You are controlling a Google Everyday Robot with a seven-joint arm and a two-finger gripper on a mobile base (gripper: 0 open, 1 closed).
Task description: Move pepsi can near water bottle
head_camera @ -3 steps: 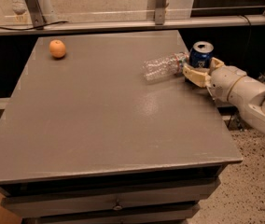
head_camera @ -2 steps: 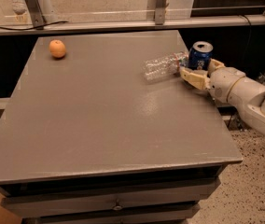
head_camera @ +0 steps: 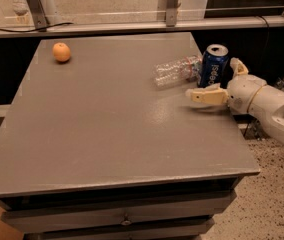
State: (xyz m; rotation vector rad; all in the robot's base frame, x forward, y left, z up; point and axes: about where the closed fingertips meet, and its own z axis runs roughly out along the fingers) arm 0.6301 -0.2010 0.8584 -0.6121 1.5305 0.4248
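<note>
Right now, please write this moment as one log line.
gripper: open, at pepsi can | pepsi can: upright, beside water bottle | water bottle: lying

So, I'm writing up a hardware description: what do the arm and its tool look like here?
The arm is made of smooth, rounded off-white segments with a thin seam between them. No cables or markings show. The tool, by the pepsi can at the right side of the table, has two flat, cream-yellow fingers on a rounded white wrist.

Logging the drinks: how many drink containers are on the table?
2: the pepsi can upright near the right edge, the water bottle lying just left of it. The gripper, fingers open, flanks the can.
</note>
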